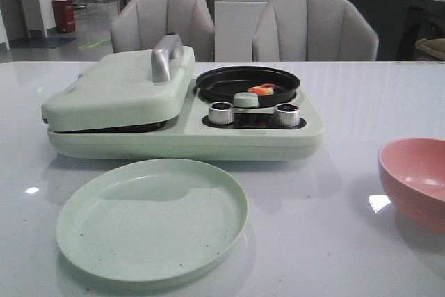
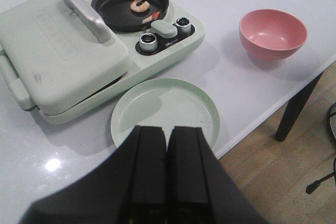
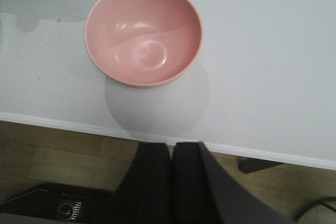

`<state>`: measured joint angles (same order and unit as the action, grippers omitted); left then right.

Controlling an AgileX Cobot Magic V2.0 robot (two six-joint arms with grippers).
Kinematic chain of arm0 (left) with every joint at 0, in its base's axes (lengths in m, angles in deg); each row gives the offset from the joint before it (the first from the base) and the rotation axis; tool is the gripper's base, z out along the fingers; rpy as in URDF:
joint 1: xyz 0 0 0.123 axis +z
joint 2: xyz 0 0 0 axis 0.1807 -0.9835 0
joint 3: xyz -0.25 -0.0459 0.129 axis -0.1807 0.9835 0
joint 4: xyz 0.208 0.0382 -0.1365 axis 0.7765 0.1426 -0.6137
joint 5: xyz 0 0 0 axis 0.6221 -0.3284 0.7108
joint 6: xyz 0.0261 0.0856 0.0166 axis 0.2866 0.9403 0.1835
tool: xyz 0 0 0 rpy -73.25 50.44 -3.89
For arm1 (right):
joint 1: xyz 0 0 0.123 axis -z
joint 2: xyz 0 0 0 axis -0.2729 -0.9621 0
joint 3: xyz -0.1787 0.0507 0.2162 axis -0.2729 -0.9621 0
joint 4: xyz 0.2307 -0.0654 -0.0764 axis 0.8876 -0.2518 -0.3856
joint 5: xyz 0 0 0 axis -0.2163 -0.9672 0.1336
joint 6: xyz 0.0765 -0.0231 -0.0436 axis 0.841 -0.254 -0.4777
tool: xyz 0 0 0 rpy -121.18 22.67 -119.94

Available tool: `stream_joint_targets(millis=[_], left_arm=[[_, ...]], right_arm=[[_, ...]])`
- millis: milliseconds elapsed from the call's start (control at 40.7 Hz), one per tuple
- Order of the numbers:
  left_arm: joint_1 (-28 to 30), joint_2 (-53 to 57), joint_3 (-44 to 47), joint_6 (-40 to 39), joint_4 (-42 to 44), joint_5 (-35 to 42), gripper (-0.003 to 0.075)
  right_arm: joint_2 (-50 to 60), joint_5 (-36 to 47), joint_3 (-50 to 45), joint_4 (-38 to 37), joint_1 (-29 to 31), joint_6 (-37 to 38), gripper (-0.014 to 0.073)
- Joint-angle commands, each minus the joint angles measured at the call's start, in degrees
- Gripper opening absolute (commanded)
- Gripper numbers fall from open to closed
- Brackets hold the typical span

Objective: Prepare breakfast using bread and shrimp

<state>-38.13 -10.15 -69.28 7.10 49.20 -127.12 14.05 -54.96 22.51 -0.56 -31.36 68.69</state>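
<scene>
Dim, greyish indoor light falls from overhead across the glossy surface [image 1: 361, 102], where small white glare spots sit beside the pale green plate [image 1: 151, 218] and the pink bowl [image 1: 416, 179]. Soft shadows pool under the cooker [image 1: 188, 130] and the bowl. The front view is slightly soft and noisy. In both wrist views, the near black gripper [image 2: 167, 174] is blurred.

your left gripper [image 2: 167, 156] hangs high with its two black fingers [image 2: 148, 166] pressed together, nothing between them. your right gripper [image 3: 171, 174] hangs high too, its black fingers [image 3: 153, 177] closed against each other and holding nothing. neither arm shows in the front view, so you can't read their pose from there.
</scene>
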Motion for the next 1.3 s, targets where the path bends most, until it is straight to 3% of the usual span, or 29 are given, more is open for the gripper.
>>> stream_joint_targets(millis=[0,320,394,615,787,1008,1279], left_arm=[[0.0,-0.4,-1.6,-0.4,-1.0,4.6,0.0101],[-1.8,2.2,0.2,-0.4,-1.6,4.6,0.0101],[0.2,4.8,2.4,-0.4,-1.3,5.3,0.0102],[9.6,16.2,12.8,-0.4,6.2,17.4,0.0102],[13.4,20.8,20.4,-1.1,5.5,23.6,0.0102],[14.3,26.8,27.1,-15.1,14.1,26.0,0.0102],[19.3,30.6,34.6,-16.3,15.0,30.5,0.0102]], right_arm=[[-0.4,3.1,1.5,-1.6,-0.1,-0.6,0.0034],[-0.4,3.2,1.5,-1.6,0.0,-0.6,0.0034],[-0.4,3.1,1.5,-1.6,0.0,-0.6,0.0034],[-0.4,3.1,1.5,-1.6,0.0,-0.6,0.0034],[-0.4,3.1,1.5,-1.6,0.0,-0.6,0.0034],[-0.4,3.1,1.5,-1.6,0.0,-0.6,0.0034],[-0.4,3.1,1.5,-1.6,0.0,-0.6,0.0034]])
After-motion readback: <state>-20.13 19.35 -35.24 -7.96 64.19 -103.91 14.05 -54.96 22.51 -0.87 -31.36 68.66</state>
